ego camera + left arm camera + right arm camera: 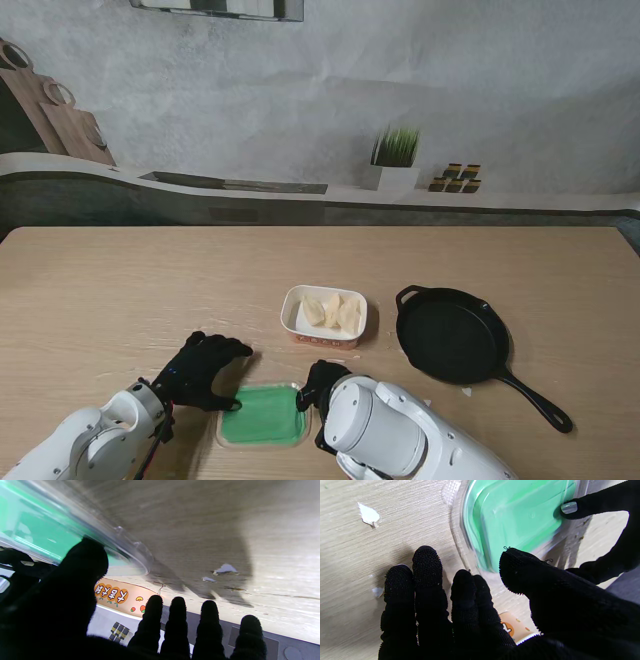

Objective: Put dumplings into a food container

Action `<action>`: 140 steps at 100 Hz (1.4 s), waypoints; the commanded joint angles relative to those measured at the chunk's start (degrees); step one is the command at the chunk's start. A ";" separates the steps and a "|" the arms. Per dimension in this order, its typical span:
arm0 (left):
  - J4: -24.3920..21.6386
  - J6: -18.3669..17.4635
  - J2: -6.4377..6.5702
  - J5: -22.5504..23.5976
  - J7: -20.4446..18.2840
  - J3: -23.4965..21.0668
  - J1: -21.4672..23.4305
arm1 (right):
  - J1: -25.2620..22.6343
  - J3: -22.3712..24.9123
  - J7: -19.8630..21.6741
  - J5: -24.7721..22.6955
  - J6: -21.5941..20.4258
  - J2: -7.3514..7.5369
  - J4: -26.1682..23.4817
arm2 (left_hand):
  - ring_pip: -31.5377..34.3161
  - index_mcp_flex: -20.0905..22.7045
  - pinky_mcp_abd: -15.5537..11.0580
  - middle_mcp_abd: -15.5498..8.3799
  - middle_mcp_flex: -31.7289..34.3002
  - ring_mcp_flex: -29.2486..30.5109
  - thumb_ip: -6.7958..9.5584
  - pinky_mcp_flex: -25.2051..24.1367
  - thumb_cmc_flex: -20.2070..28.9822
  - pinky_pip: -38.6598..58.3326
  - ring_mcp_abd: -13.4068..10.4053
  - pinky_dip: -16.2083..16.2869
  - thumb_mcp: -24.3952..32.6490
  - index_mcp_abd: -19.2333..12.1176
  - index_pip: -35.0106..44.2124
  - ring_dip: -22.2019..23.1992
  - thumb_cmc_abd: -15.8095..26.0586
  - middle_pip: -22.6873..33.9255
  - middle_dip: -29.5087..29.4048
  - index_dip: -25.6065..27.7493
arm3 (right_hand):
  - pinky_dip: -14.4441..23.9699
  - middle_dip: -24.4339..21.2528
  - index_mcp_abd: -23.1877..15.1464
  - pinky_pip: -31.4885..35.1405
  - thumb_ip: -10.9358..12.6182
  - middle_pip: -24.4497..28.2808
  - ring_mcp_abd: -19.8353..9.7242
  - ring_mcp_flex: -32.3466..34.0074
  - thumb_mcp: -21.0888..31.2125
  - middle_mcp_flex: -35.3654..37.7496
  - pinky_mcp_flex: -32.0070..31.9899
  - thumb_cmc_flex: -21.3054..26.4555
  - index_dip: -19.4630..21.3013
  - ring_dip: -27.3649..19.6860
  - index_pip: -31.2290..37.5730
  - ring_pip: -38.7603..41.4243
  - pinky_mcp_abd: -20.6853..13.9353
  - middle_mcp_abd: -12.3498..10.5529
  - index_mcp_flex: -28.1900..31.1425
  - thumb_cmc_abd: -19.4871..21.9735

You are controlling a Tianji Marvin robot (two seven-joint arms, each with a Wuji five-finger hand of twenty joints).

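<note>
Green lid (262, 416) lies flat on the table (120, 300) between my two hands. My left hand (205, 369) sits at its left edge, four fingers (178, 620) spread and straight, thumb (82, 562) against the clear rim. My right hand (320, 385) is at the lid's right edge, fingers (427, 580) pressed close together, thumb (520, 565) apart, over the rim; whether it touches, I cannot tell. The food container (323, 315), holding dumplings (332, 310), stands just beyond my right fingertips. A black pan (455, 338) lies farther right.
</note>
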 commanded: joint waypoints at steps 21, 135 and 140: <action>0.59 0.86 -0.39 -0.40 -1.57 0.43 0.30 | 1.81 -4.14 3.83 -15.59 -9.35 2.74 1.08 | 1.12 -0.66 -0.98 -1.89 -1.33 -1.38 0.14 -0.92 1.60 -1.50 -1.01 0.40 0.24 0.69 -0.54 0.82 -0.58 0.76 1.15 -0.50 | 1.23 3.79 -9.81 4.80 2.45 0.89 -0.60 -4.56 0.23 -5.11 -4.86 -2.90 0.32 3.22 0.34 4.79 -2.98 -4.03 1.17 0.55; 0.37 2.34 -0.07 0.21 -3.30 1.84 0.04 | 16.39 -23.60 6.96 -19.89 -10.35 1.51 16.00 | 1.23 -0.57 -1.04 -2.02 -1.41 -1.40 0.12 -0.92 1.22 -1.53 -1.21 0.39 0.82 2.21 -0.20 0.81 -0.98 0.89 0.96 -0.63 | 3.00 -3.47 -12.84 3.54 1.04 -2.75 -3.18 -17.20 2.21 -11.79 -11.27 -4.19 16.99 4.43 14.81 0.96 -8.18 -5.26 4.87 -7.65; 0.42 2.29 -0.06 0.26 -3.24 1.88 0.01 | 16.04 -23.28 6.13 -20.22 -10.67 1.13 16.65 | 1.23 -0.44 -0.96 -2.00 -1.37 -1.44 0.15 -0.90 1.35 -1.52 -1.20 0.39 0.85 2.37 -0.17 0.81 -1.14 0.93 0.98 -0.64 | 2.01 -4.43 -14.27 3.79 -4.84 -2.74 -2.84 -14.82 2.44 -8.71 -10.15 -1.15 10.91 3.87 17.21 0.23 -7.22 -5.37 7.15 -8.73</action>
